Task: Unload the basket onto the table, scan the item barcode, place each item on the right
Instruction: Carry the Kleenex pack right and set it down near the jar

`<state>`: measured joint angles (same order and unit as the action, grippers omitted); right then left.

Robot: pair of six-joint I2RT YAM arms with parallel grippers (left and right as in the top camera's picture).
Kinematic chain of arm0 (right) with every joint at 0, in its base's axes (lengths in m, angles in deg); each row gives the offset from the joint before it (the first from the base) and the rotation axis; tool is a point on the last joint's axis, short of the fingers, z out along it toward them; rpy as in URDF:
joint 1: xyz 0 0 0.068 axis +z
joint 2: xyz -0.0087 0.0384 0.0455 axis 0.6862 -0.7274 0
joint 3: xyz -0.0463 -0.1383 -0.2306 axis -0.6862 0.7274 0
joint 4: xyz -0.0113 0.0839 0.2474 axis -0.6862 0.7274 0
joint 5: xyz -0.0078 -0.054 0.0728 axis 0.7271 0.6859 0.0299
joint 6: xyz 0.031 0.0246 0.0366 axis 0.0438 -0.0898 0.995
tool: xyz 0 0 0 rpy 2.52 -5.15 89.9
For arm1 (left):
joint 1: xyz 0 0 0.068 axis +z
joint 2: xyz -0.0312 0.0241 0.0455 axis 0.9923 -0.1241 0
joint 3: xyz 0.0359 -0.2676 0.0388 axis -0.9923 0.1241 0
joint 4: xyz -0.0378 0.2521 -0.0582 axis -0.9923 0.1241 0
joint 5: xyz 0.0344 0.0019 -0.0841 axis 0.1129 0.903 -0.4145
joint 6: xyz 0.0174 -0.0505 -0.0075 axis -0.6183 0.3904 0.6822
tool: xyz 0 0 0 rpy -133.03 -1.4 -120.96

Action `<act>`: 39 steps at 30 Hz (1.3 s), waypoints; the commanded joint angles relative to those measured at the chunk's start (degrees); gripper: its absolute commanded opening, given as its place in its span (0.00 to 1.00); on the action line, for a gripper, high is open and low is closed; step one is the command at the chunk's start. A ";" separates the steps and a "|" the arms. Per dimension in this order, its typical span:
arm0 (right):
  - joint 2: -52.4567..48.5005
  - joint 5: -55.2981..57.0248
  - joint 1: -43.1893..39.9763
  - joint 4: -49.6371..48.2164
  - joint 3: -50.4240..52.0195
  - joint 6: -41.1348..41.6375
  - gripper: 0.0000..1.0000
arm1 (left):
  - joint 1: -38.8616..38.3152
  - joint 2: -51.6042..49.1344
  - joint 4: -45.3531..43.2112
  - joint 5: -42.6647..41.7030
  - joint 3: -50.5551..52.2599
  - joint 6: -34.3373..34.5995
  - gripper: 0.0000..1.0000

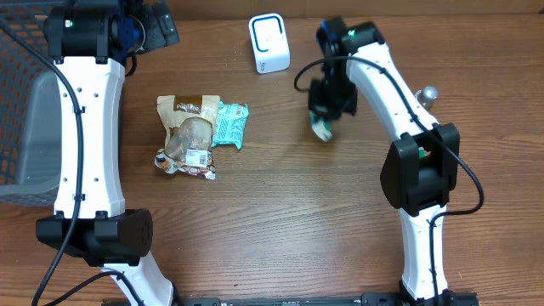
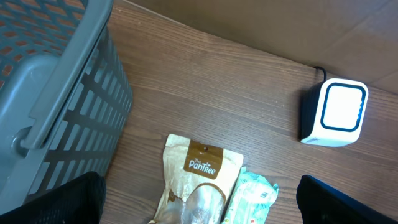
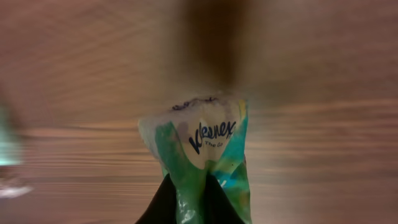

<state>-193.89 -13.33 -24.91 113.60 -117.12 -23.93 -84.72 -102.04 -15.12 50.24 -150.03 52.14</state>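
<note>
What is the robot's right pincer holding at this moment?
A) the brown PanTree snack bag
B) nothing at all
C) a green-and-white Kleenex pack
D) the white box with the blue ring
C: the right wrist view shows the right pincer shut on the Kleenex pack, while the PanTree bag lies on the table and the white box stands apart.

White arm links (image 1: 85, 127) with black joints (image 1: 421, 177) and cables (image 1: 297, 81)

Soft, even light, faint shadows; in the right wrist view the table (image 3: 323, 155) blurs, perhaps from motion.
</note>
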 commanded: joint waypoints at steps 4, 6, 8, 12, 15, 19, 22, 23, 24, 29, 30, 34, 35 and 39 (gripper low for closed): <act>-0.07 11.82 -0.52 -1.25 9.99 1.18 0.08 | -0.07 0.35 -0.07 0.15 -1.07 0.20 0.99; -0.07 15.28 -0.83 -1.25 11.45 3.32 0.10 | -0.07 0.35 -0.07 0.15 -1.09 0.17 0.99; -0.07 17.77 -0.92 -1.16 12.11 4.68 0.16 | -0.07 0.35 -0.07 0.15 -1.07 0.17 1.00; 0.09 18.84 -0.92 -0.50 11.63 6.05 0.34 | -0.07 0.35 -0.07 0.15 -1.07 0.17 0.99; 1.03 18.91 -0.90 0.35 10.62 6.05 0.41 | -0.07 0.35 -0.07 0.15 -1.07 0.17 1.00; 2.97 16.70 -0.31 -0.22 9.62 6.03 0.41 | -0.07 0.35 -0.07 0.15 -1.09 0.20 1.00; 3.69 12.63 0.44 -2.91 9.62 5.81 0.40 | -0.07 0.35 -0.07 0.15 -1.09 0.20 0.99; 3.69 11.74 0.96 -4.66 9.64 5.84 0.40 | -0.07 0.35 -0.07 0.15 -1.09 0.17 1.00; 3.69 11.52 1.25 -5.86 9.77 5.86 0.39 | -0.07 0.35 -0.07 0.15 -1.07 0.20 0.99; 3.69 10.49 2.73 -10.67 9.94 6.10 0.40 | -0.07 0.35 -0.09 0.15 -1.07 0.17 0.99; 3.69 10.49 3.13 -11.34 9.94 6.10 0.40 | -0.07 0.35 -0.07 0.15 -1.09 0.20 1.00; 3.65 10.58 4.09 -12.72 10.34 6.80 0.40 | -0.07 0.35 -0.07 0.15 -1.09 0.20 1.00; 3.63 10.75 4.09 -12.81 10.69 7.82 0.40 | -0.07 0.35 -0.07 0.15 -1.07 0.17 1.00; 3.58 13.94 4.00 -13.31 14.03 9.27 0.40 | -0.07 0.35 -0.07 0.15 -1.07 0.17 1.00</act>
<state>-192.58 -2.44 -20.74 100.33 -105.60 -17.11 -84.72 -102.04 -15.12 50.24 -150.03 52.14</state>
